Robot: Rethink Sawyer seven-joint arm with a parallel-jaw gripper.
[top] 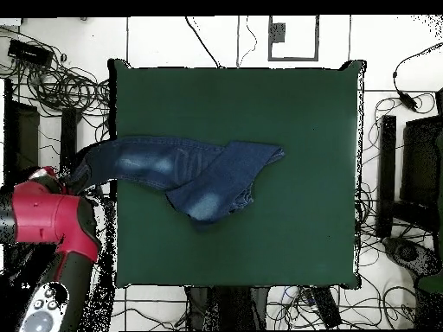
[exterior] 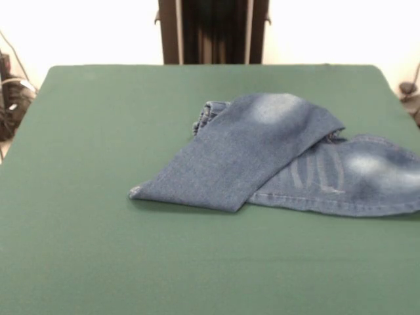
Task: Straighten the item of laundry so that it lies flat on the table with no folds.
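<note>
Jeans point(exterior: 262, 154) lie on green surface point(exterior: 98, 230), one leg folded over other, far leg extending past surface edge. Red arm point(top: 48, 220) beside that edge. Gripper closed on far leg's end, holding it up.

I see the faded blue jeans point(exterior: 262, 154) point(top: 186, 173) folded on the green table point(exterior: 98, 249) point(top: 311, 216): one leg doubled across the other, one end overhanging the table's edge.
</note>
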